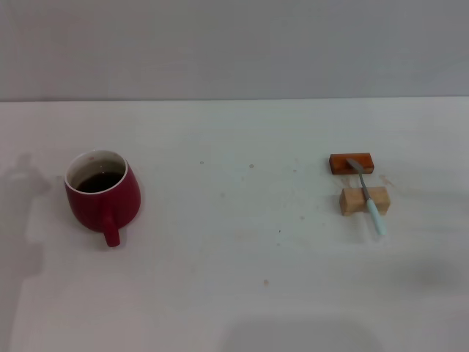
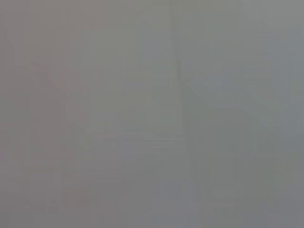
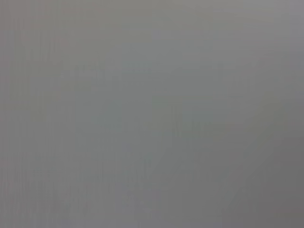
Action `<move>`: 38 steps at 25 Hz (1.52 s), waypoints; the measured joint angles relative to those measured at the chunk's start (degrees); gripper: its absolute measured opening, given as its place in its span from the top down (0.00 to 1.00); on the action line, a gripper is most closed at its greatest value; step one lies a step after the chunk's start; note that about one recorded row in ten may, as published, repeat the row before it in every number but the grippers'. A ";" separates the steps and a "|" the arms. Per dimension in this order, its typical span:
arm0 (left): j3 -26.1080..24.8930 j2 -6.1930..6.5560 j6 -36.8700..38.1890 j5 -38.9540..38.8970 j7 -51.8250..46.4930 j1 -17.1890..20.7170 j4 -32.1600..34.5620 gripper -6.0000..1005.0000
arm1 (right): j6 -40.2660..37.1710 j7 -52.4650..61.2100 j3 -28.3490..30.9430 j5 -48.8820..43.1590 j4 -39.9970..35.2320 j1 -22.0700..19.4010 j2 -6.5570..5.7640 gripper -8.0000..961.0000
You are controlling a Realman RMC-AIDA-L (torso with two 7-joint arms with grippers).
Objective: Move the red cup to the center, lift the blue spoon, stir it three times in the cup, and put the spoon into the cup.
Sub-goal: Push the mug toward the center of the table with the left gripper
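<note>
The red cup (image 1: 102, 195) stands on the left side of the white table (image 1: 234, 279), its handle pointing toward me and dark liquid inside. On the right, the blue spoon (image 1: 370, 198) lies across two small blocks, its metal bowl resting on the orange-brown block (image 1: 352, 163) and its pale blue handle over the pale wooden block (image 1: 364, 200). Neither gripper shows in the head view. Both wrist views show only a plain grey surface, with no fingers and none of the task's objects.
A grey wall runs behind the table's far edge. Open white tabletop lies between the cup and the spoon. Faint shadows fall on the table's left side and near its front edge.
</note>
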 joint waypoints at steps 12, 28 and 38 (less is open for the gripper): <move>6.29 0.09 -3.29 -0.02 12.26 0.14 5.08 0.96 | 0.00 0.00 0.00 -0.07 0.14 -0.06 0.00 0.28; 15.76 -0.17 -11.05 -0.01 26.73 0.43 4.47 0.96 | 0.00 0.00 0.00 -0.33 0.45 0.02 0.00 0.28; 18.59 -0.30 -11.41 -0.05 27.69 -1.06 2.91 0.96 | 0.00 0.00 0.00 -0.35 0.63 -0.13 0.00 0.28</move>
